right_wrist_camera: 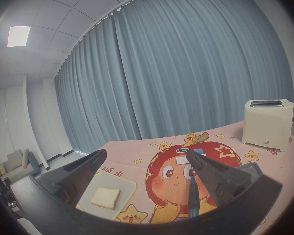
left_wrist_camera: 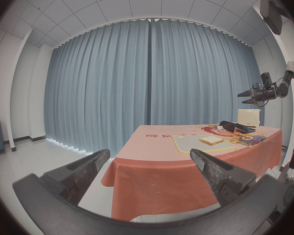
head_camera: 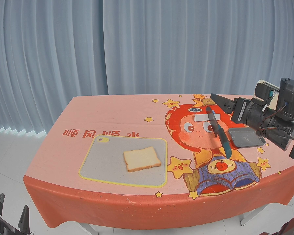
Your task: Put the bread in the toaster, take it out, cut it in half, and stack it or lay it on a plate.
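Fingers (right_wrist_camera: 219, 177) of right gripper (head_camera: 222, 103) held wide, empty; left gripper (left_wrist_camera: 150, 152) likewise. Bread (head_camera: 142, 159) laid at its 8 o'clock, likely awaiting pickup.

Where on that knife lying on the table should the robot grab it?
Probably the teal handle, the end of the knife nearest the robot, from straight above with the right tool open across it: it rests on edge, dark blade pointing away.

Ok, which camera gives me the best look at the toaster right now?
The right wrist view: the toaster stands whole and unobstructed there, top slots visible. The left wrist view has it small and far off; the head view catches just a corner.
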You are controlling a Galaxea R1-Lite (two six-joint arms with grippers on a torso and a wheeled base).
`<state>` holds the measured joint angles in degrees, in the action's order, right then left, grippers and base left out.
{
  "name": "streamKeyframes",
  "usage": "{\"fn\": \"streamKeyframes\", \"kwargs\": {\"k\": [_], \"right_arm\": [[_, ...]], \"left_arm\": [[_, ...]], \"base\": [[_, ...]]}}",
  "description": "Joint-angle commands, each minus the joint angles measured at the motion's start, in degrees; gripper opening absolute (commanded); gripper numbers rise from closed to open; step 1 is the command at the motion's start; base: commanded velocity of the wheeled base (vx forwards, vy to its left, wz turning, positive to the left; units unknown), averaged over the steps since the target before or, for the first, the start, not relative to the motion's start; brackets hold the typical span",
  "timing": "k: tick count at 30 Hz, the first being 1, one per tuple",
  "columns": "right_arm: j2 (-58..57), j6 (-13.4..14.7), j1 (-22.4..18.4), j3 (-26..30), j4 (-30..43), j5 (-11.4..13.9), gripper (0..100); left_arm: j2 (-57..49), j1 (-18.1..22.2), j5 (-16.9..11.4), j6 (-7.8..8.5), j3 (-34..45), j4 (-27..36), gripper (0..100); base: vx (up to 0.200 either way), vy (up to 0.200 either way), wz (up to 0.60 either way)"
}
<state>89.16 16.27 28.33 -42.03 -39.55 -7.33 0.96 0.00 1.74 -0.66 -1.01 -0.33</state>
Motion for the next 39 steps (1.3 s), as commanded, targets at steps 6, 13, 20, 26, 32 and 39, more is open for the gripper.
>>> {"fn": "streamKeyframes", "kwargs": {"k": [6,13,20,26,32,39], "right_arm": [[2.42,-0.37,-1.52,0.37,-0.09,0.03,100],[2.86,-1.77,-1.96,1.52,0.08,0.03,100],[6.99,-3.0,-3.55,1.78,-0.09,-0.41,100],[9.1,-3.35,-3.72,1.6,-0.53,-2.78,100],[12.88,-3.88,-4.95,1.6,-0.97,-2.96,100],[14.81,-4.15,-5.66,1.6,-1.06,-3.04,100]], "left_arm": [[-0.08,0.0,0.01,-0.04,1.01,-0.02,100],[-0.08,-0.09,0.01,-0.04,1.01,-0.02,100],[0.0,0.0,0.01,-0.04,1.01,-0.02,100],[-0.08,0.0,0.01,-0.04,1.01,-0.02,100],[-0.08,0.0,0.01,-0.04,1.01,-0.02,100],[-0.08,-0.09,0.01,-0.04,1.01,-0.02,100]], "base": [[0.0,0.0,0.0],[0.0,0.0,0.0],[0.0,0.0,0.0],[0.0,0.0,0.0],[0.0,0.0,0.0],[0.0,0.0,0.0]]}}
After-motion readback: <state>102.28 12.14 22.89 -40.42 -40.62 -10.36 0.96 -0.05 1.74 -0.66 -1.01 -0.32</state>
